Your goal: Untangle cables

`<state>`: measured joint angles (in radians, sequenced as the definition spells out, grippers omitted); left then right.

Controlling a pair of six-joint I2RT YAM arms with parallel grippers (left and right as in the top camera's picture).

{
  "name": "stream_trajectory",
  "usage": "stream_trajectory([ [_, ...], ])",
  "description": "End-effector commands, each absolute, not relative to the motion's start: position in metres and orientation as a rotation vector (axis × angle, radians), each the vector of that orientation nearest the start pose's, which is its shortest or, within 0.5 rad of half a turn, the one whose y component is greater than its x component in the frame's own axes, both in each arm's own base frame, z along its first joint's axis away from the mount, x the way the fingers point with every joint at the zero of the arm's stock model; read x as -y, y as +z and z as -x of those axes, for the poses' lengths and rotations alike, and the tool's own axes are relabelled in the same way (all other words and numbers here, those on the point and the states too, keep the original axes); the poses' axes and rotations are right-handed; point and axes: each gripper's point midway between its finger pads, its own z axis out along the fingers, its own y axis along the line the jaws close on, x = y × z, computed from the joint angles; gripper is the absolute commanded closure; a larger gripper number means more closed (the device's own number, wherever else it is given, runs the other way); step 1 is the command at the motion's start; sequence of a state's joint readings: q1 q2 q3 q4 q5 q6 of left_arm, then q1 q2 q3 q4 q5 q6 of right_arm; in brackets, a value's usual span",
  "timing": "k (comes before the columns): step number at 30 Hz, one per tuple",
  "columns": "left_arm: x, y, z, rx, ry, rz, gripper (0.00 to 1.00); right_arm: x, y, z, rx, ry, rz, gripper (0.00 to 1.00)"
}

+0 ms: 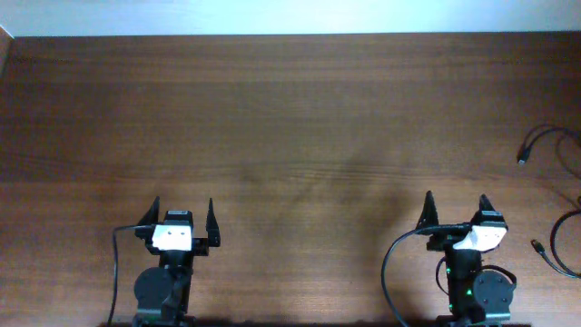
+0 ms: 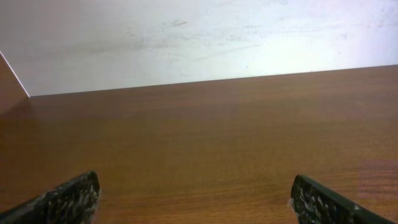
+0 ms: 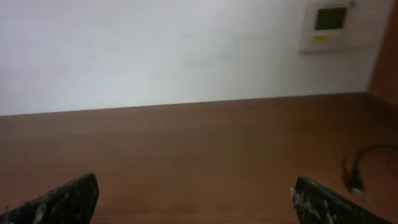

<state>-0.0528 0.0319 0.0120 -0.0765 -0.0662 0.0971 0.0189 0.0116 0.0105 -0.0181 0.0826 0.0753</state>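
Thin black cables lie at the table's far right edge in the overhead view: one (image 1: 545, 138) curves with a small plug end, and another (image 1: 561, 243) loops nearer the front with a small metallic plug. They run out of frame, so I cannot tell if they are joined. One cable end (image 3: 360, 168) shows in the right wrist view. My left gripper (image 1: 182, 213) is open and empty at the front left; its fingertips (image 2: 196, 196) frame bare wood. My right gripper (image 1: 457, 207) is open and empty at the front right, left of the cables, with nothing between its jaws (image 3: 196, 196).
The wooden table (image 1: 290, 118) stretches back to a white wall (image 2: 199, 37). Thicker black arm cables run from each base (image 1: 116, 263) (image 1: 392, 263). A small wall panel (image 3: 329, 25) hangs at the upper right of the right wrist view.
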Motion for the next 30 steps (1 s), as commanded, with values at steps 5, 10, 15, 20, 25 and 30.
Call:
stream_trajectory([
  [5, 0.001, 0.152, -0.247, -1.668, 0.093, -0.074, 0.01, 0.012, 0.164, -0.246, -1.61, -0.022, -0.097, 0.01],
  [10, 0.001, 0.152, -0.247, -1.668, 0.093, -0.074, 0.01, -0.001, 0.156, -0.246, -1.648, 0.037, -0.04, 0.01],
  [15, 0.001, 0.152, -0.247, -1.668, 0.093, -0.074, 0.01, -0.004, 0.155, -0.246, -1.651, 0.054, -0.025, 0.01],
  [20, 0.001, 0.152, -0.247, -1.668, 0.093, -0.074, 0.01, -0.004, 0.156, -0.246, -1.648, 0.062, -0.035, 0.01],
  [25, 0.001, 0.152, -0.247, -1.668, 0.093, -0.074, 0.01, -0.004, 0.156, -0.246, -1.648, 0.062, -0.035, 0.01],
  [30, 0.001, 0.152, -0.247, -1.668, 0.093, -0.074, 0.01, -0.004, 0.156, -0.246, -1.648, 0.062, -0.035, 0.01],
])
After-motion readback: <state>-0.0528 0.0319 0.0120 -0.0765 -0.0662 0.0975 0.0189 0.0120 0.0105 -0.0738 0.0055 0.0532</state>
